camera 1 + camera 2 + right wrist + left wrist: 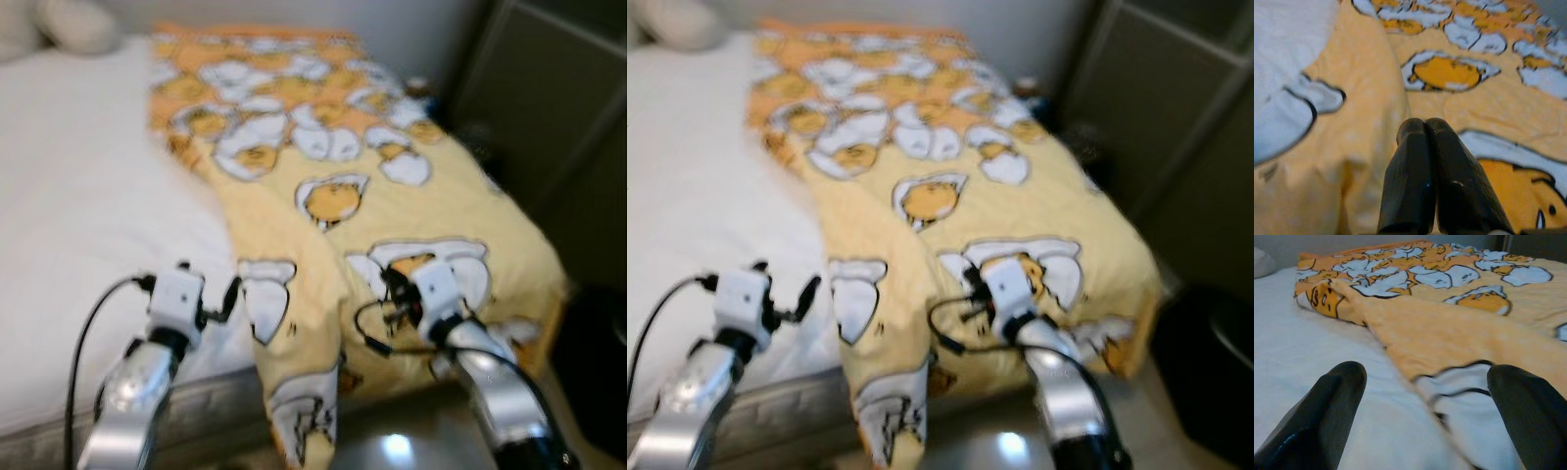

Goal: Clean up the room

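Observation:
A yellow blanket (392, 196) printed with white and orange egg cartoons covers the right half of the bed and hangs over its foot edge. My left gripper (1425, 401) is open and low over the white sheet (88, 196). Its fingers (1334, 401) straddle the blanket's left edge where it meets the sheet. My right gripper (1424, 132) is shut, with nothing visible between its fingers. It is well above the blanket near the foot of the bed (392, 284).
A pale pillow (69, 24) lies at the head of the bed. A dark cabinet (549, 108) stands close along the bed's right side, with a dark object (1210, 343) on the floor beside it. The mattress edge (196, 397) runs just before me.

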Motion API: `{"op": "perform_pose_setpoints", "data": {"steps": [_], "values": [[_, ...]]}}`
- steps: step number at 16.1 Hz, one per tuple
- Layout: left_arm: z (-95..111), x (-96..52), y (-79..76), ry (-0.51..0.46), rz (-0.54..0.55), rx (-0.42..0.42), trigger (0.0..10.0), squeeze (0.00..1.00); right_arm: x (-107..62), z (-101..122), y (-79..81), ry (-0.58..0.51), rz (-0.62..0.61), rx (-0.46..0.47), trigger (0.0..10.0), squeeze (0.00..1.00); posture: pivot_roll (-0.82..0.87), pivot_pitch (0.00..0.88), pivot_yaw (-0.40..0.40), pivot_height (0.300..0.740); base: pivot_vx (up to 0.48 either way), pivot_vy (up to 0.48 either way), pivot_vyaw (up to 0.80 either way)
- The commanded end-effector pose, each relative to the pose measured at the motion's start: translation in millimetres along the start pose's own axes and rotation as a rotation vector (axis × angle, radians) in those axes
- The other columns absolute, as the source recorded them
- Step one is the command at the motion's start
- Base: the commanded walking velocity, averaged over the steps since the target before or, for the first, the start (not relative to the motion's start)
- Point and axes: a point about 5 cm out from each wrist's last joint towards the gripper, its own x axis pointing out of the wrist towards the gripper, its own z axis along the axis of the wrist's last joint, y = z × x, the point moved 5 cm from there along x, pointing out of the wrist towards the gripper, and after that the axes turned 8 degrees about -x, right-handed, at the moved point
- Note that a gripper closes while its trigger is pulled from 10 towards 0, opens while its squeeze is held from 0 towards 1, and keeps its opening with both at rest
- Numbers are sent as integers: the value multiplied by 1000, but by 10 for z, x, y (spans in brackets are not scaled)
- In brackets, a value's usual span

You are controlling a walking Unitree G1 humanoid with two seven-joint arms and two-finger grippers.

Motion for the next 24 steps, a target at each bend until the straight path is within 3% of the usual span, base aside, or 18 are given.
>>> {"op": "perform_pose_setpoints", "data": {"steps": [1,4,8,15,18,24], "values": [[50,18,-8,-7,-6,17,10000,0,2,6,-36,-2,2,-2,10000,0,44,0,-84,740,0,0,0],[71,68,42,-7,-16,66,10000,0,24,33,-21,-15,19,-13,10000,0,43,0,-78,740,0,0,0],[136,212,-45,-18,-51,34,10000,0,17,6,-7,-19,-2,9,10000,0,33,0,-52,740,0,340,0],[106,200,-58,-10,-66,42,10000,0,-8,-49,9,-20,-44,-20,10000,0,39,0,-49,740,0,476,0],[127,199,-36,-25,-39,96,10000,0,20,-25,-35,-31,-59,-13,10000,0,41,0,-55,740,0,-320,0],[89,272,-103,-11,-10,62,10000,0,34,9,-65,-46,-53,-18,10000,0,32,0,-61,740,0,-480,0]]}}
